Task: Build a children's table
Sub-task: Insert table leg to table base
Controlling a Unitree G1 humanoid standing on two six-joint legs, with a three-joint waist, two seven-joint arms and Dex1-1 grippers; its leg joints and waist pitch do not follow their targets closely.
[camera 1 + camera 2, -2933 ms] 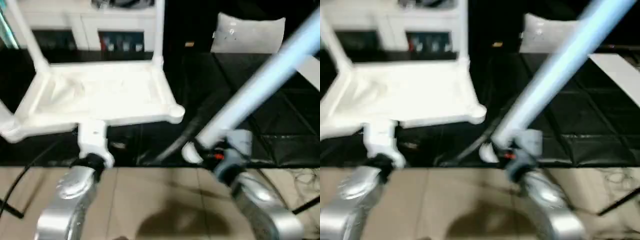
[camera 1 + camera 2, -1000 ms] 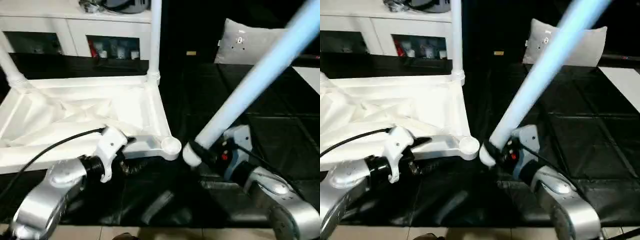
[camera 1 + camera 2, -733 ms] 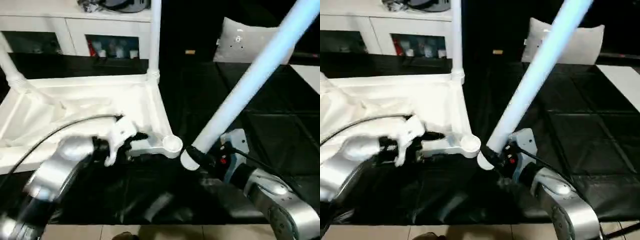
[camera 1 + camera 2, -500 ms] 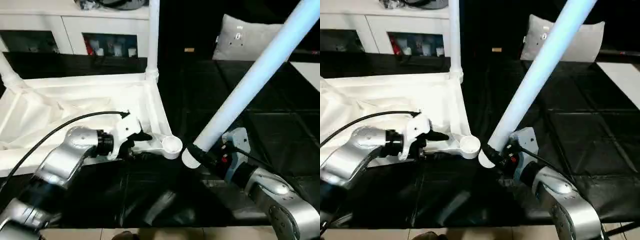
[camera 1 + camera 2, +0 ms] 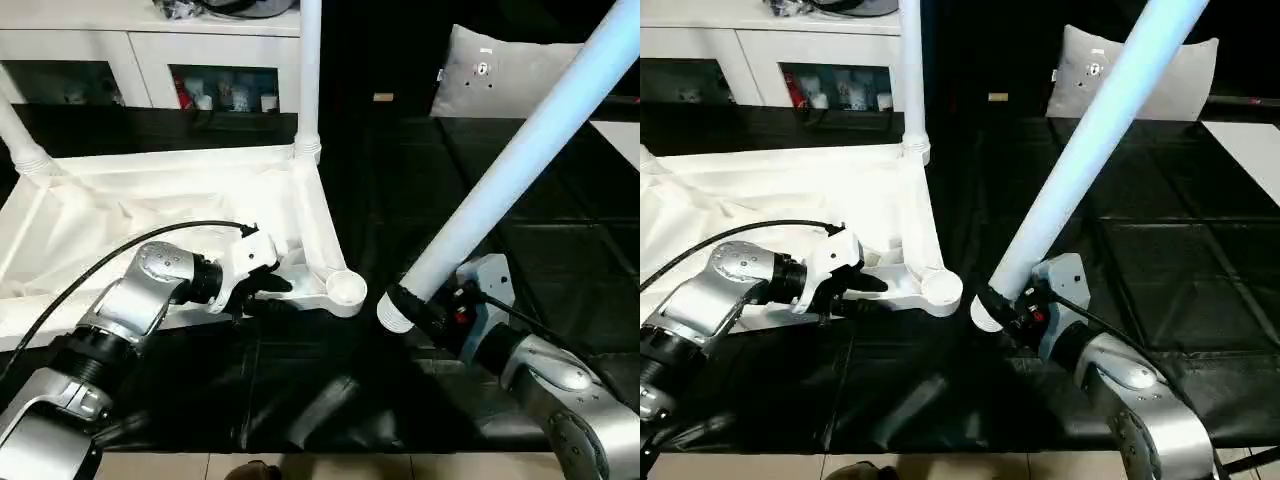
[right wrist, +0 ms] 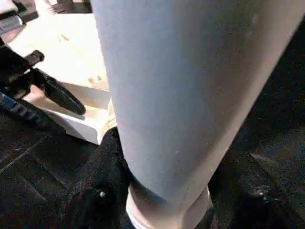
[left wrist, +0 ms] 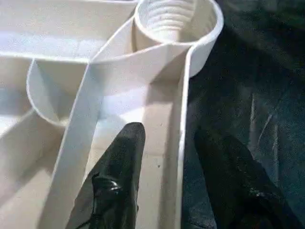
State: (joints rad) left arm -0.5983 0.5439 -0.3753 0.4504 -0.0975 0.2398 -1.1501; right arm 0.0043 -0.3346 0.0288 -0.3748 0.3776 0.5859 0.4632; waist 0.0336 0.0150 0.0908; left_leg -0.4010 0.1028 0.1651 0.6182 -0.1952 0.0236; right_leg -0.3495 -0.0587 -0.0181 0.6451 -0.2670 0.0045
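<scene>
Since a second ago the left end effector has reached the upturned children's table on the black-covered work table and straddles its near rim beside the empty corner socket, fingers narrowing, grip unconfirmed. Right end effector clamps the loose leg, poised just beside that socket.

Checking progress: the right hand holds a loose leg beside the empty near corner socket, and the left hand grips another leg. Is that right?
Not quite. The left hand straddles the tabletop's edge wall, one finger on each side, as the left wrist view shows. The right hand does hold the loose leg beside the empty corner socket.
</scene>
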